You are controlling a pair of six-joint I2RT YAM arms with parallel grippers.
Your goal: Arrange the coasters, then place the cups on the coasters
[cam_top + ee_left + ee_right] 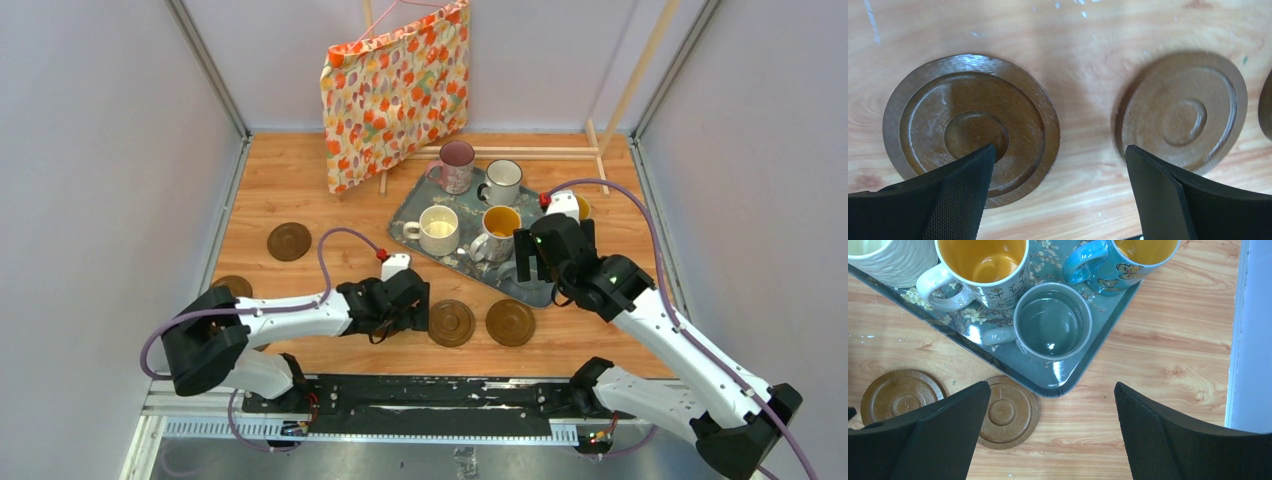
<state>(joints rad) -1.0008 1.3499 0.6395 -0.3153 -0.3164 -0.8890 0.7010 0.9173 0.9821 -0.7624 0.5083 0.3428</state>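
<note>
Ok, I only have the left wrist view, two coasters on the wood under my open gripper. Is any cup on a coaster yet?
Observer: No. Every mug in sight, like the pink mug, stands on the floral tray.
Operator: Where's the right gripper?
Observer: The right gripper is open above the tray's near corner, just short of the grey mug.
Operator: Any coasters besides my two?
Observer: Four. One is at the right end of the front row, a lone coaster lies on the table's left side, and two half-hidden coasters nearer the left edge are partly covered by the left arm.
</note>
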